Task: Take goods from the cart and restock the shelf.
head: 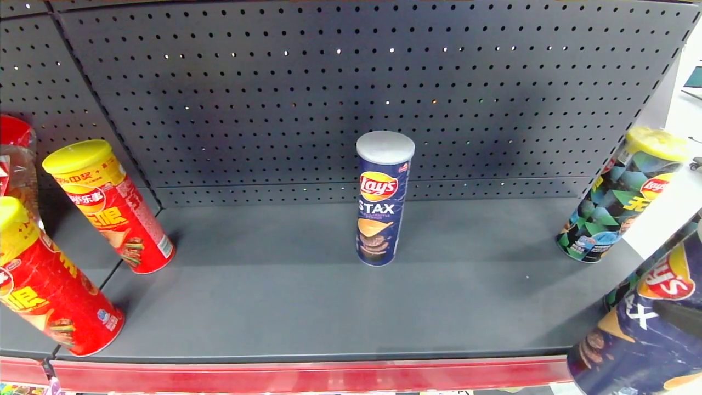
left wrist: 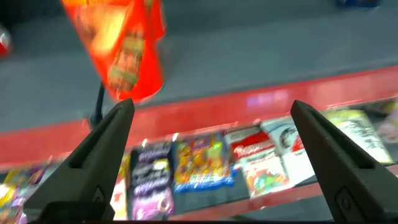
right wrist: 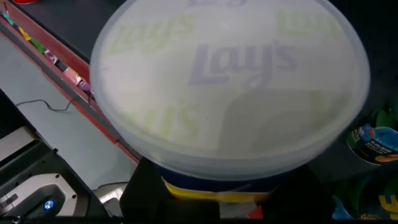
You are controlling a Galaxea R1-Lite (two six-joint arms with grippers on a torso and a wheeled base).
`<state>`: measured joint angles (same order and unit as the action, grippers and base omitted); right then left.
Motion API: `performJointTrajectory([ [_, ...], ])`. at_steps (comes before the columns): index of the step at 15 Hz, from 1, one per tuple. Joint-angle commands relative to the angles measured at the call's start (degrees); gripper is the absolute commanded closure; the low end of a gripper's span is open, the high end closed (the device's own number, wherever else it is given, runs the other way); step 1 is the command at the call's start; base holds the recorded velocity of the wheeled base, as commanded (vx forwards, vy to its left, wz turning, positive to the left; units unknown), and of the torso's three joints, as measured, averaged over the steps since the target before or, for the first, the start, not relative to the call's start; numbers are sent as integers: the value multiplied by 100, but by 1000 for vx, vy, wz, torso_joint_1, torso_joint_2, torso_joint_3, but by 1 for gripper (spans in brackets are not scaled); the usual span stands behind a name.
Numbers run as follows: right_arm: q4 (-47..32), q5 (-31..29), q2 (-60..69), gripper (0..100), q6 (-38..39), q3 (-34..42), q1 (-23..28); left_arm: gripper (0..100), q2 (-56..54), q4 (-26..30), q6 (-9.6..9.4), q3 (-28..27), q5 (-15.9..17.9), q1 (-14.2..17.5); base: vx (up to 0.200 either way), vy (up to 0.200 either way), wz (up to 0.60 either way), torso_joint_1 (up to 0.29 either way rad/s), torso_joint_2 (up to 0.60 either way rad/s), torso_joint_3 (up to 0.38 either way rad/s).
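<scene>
Gaping wide, empty: left claw (left wrist: 212,104) | right claw (right wrist: 224,198) clenched round navy chip can (right wrist: 230,81)

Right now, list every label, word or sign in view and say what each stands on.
Logo and a large white word, legible: blue can.
Yellow characters, partly legible: rear red can, front red can.
Logo, partly visible: patterned can, held can.
Faint logos: held can's lid.
Packets under the shelf: too blurred to read.
</scene>
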<state>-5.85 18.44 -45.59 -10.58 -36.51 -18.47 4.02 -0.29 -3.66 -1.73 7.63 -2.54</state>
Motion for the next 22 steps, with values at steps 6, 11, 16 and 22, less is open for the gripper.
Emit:
performJointTrajectory([
  [6,5,1,-389,100,-23,-84,-166,0,5284,-1210,-337,-2929,2295,-1003,0,0,0,0,0,0],
  [11,14,-16,-530,100,-14,-251,-157,0,8018,-2467,-487,-4292,2840,-1865,0,0,0,0,0,0],
  [16,14,-25,-547,100,3,-304,-139,0,9441,-2502,-970,-5496,3394,-2076,0,0,0,0,0,0],
  [22,14,-25,-565,100,21,-330,-131,0,10523,-2476,-970,-6937,3596,-2401,0,0,0,0,0,0],
])
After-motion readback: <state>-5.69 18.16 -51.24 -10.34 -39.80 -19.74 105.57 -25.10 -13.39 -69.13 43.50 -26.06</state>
